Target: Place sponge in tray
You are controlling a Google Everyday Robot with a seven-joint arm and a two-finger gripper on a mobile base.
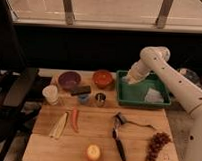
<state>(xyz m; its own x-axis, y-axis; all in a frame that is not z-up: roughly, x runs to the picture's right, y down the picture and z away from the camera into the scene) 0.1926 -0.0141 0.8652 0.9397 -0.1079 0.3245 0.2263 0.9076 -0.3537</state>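
Note:
The green tray [125, 99] stands at the right back of the wooden table, with a white cloth-like piece [154, 95] lying in its right half. My gripper [130, 78] hangs over the tray's left end, well above its floor, on the white arm reaching in from the right. At the gripper's tip a small pale patch [137, 81] looks like the sponge. I cannot tell whether it is held or resting in the tray.
Left of the tray are an orange bowl [102, 77], a purple bowl [69, 79], a dark flat block [81, 90], a white cup [50, 94] and two small cups. The front holds a carrot [74, 119], an apple [93, 153], grapes [156, 144] and a black tool [118, 139].

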